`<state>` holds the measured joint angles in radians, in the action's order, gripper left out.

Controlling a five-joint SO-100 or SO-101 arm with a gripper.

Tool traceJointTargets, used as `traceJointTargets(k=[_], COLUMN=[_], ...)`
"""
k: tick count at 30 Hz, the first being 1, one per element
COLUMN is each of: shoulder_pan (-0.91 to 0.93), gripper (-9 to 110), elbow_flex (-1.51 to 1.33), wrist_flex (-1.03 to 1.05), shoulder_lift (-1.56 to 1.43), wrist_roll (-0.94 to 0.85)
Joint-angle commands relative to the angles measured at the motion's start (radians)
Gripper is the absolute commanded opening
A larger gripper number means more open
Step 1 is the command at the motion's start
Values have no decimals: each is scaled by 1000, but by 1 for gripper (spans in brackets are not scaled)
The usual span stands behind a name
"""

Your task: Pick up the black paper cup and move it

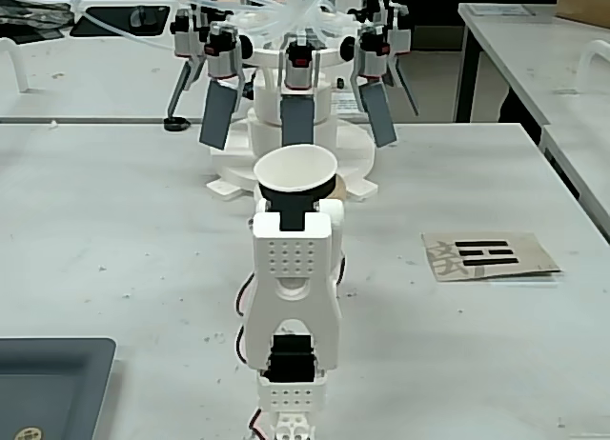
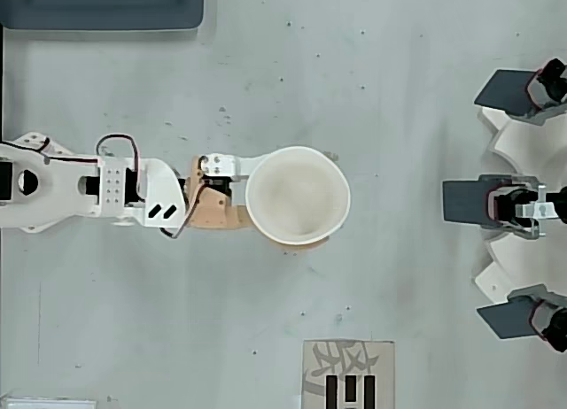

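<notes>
Grey and a little stained, the wide counter (image 2: 399, 90) fills this workshop, with more benches behind it. Near its middle is the black paper cup with white rolled rim and white inside (image 2: 298, 195). It stands upright, its mouth open to the ceiling, so its long axis is vertical. In the overhead view only the white inside and rim show; in the fixed view a thin band of the black wall can be seen under the rim (image 1: 296, 193).

The cup sits directly at the end of the white plastic robot arm (image 2: 80, 189), on the side far from the arm's base. Only the gripper's tips are hidden under the wide rim from above. One white finger reaches along the cup's upper side in the overhead view, and a tan finger (image 2: 217, 216) goes under its lower side. The fingers seem to be pinching the cup wall between them, but the contact itself is covered, so this is my judgement only. Whether the cup bottom rests on the counter or is lifted, I cannot tell.

Beyond the cup, in line with the arm, stands the white round base with grey paddles (image 1: 297, 126), near the cup in the fixed view but apart from it from above. A brown card with black bars (image 1: 488, 255) lies to one side, and a dark blue tray (image 1: 52, 388) at the corner.
</notes>
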<state>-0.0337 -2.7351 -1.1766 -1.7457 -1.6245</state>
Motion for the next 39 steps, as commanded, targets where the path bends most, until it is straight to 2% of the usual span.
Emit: traceJointTargets(k=[1,23,39], shoulder_pan=[12,14,14], gripper=[9,8,8], elbow_flex=[95,518,615], wrist_flex=[28,281,330], shoulder_lift=[-9,187,249], wrist_roll=[18,51,54])
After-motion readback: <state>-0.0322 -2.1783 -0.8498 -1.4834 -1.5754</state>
